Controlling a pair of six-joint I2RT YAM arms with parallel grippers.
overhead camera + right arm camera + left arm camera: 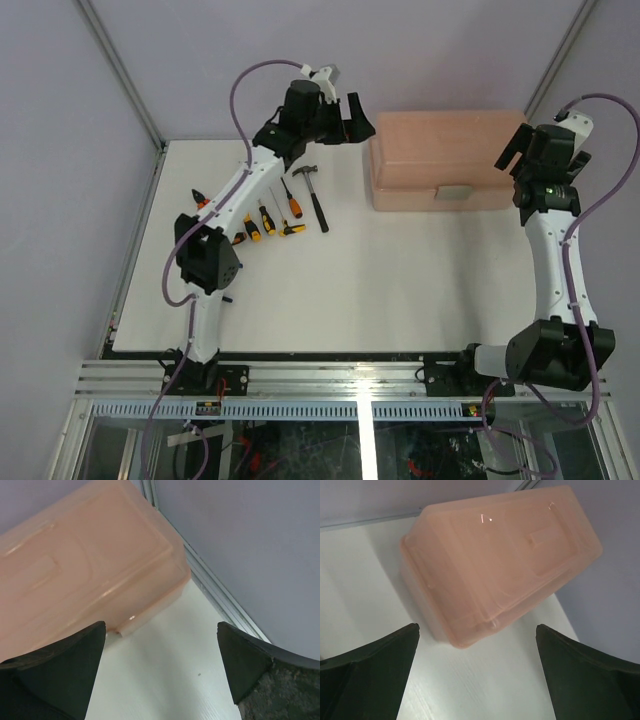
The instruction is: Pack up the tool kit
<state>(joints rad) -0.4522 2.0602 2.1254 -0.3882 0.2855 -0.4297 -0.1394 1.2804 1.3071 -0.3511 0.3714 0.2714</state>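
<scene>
A closed pink translucent tool box (445,158) with a grey latch (458,192) stands at the back right of the table. It also shows in the left wrist view (495,560) and the right wrist view (75,565). My left gripper (357,122) is open and empty, just left of the box's left end. My right gripper (520,148) is open and empty, at the box's right end. A hammer (314,195), several orange-handled screwdrivers (268,220) and red-handled pliers (200,199) lie on the table left of the box, partly under the left arm.
The white table (400,290) is walled in by grey panels, with a metal post (200,575) close behind the box's right end. Both arm bases sit at the near edge.
</scene>
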